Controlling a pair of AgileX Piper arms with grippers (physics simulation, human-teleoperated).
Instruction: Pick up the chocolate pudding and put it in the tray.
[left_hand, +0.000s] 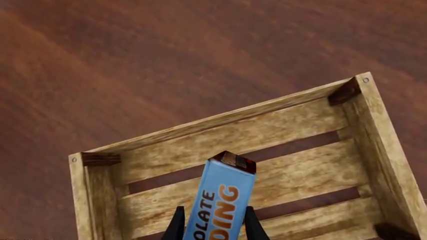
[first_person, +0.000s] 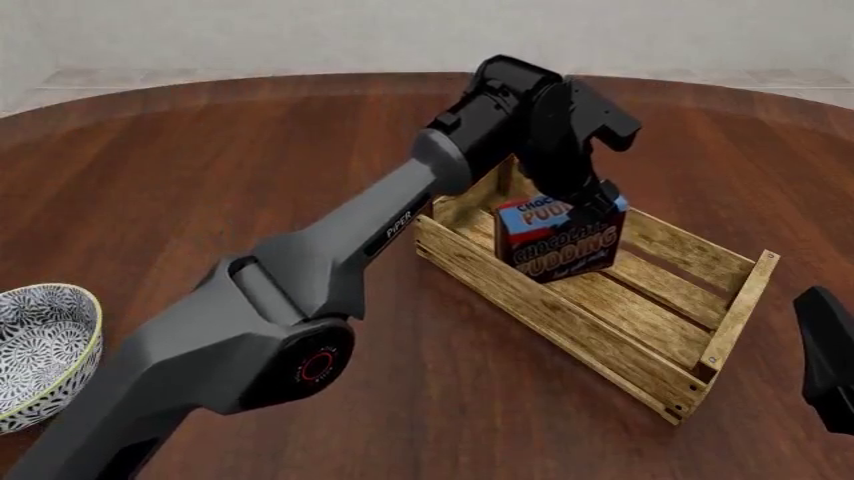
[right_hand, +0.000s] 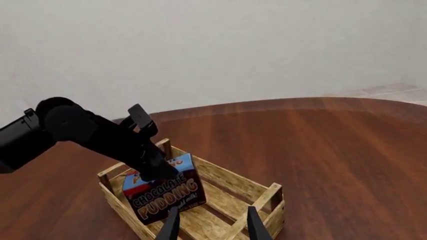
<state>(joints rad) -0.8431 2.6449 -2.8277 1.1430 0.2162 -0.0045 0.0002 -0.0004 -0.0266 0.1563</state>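
My left gripper (first_person: 582, 203) is shut on the chocolate pudding (first_person: 559, 244), a small box with a blue top and a dark brown front with orange lettering. The box hangs tilted inside the outline of the tray (first_person: 567, 330), a light-wood slatted crate with dark corner posts. In the left wrist view the pudding (left_hand: 221, 197) sits between the two black fingers (left_hand: 176, 226), with the tray's (left_hand: 223, 119) slats below it. Whether the box touches the slats I cannot tell. My right gripper (right_hand: 212, 226) is open and holds nothing. It is on the near right side, apart from the tray (right_hand: 275, 212).
A black-and-white patterned bowl (first_person: 43, 350) stands at the near left of the brown wooden table. The left arm (first_person: 334, 270) stretches diagonally from the near left toward the tray. A dark part of the right arm (first_person: 827, 360) shows at the right edge.
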